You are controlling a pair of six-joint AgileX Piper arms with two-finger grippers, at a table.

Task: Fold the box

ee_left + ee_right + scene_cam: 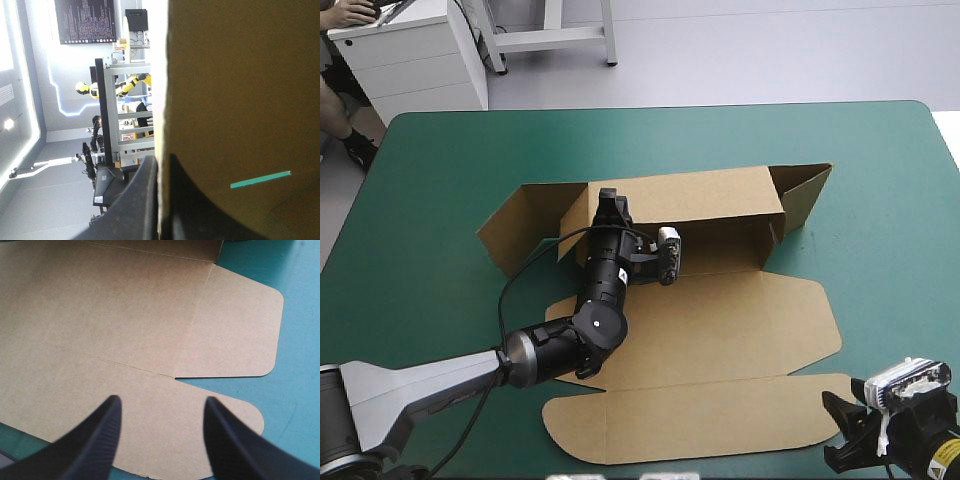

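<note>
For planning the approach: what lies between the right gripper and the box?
Nothing; the high view shows the right gripper already at the box's near flap.

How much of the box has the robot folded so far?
Only a start. Done: the far wall of the box stands up. In hand: the left gripper pinches that wall's top edge. Left: the near panels lie flat on the teal-green cover, and the right gripper hovers open at their near corner.
</note>
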